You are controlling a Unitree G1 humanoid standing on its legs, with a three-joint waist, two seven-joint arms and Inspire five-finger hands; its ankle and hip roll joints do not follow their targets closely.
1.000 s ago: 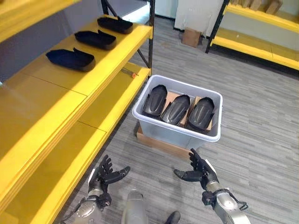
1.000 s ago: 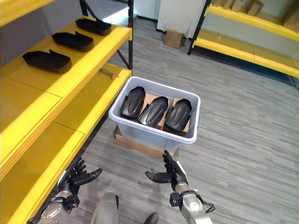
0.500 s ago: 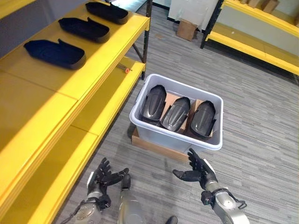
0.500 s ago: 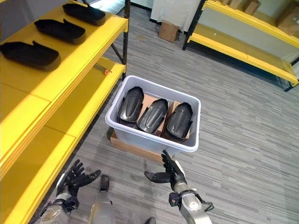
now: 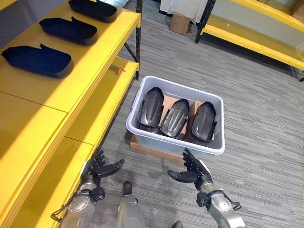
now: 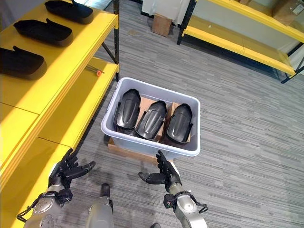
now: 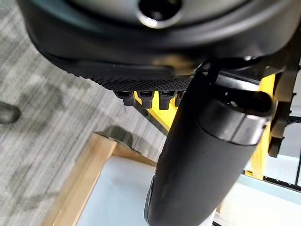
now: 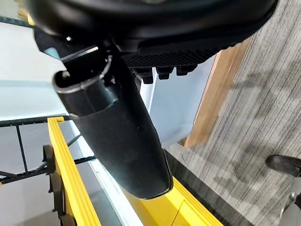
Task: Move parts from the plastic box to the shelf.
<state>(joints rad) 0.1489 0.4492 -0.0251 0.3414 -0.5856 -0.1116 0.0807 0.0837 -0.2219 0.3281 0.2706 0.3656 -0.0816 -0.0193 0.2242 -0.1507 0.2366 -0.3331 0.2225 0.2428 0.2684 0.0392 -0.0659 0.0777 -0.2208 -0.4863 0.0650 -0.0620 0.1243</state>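
3 parts (image 5: 176, 118) lie in the plastic box (image 5: 142, 134); 3 more sit on the shelf (image 5: 90, 71). Left hand (image 5: 95, 167) and right hand (image 5: 194, 172) hover before the box, fingers spread, empty.

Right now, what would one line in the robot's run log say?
left hand open, empty | right hand open, empty, near plastic box | three parts in box | three on shelf

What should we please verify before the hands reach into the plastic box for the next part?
1. Left hand empty, fingers spread: ok.
2. Right hand empty, fingers spread: ok.
3. Three dark curved shell parts lie side by side in the pale grey plastic box, uncovered: ok.
4. Both hands are short of the box's near rim, not yet over a part: not ok.
5. Yellow shelf has bare board nearer the robot than the three black parts on the shelf: ok.
6. Whether the box sits firmly on its flat brown base: cannot tell.
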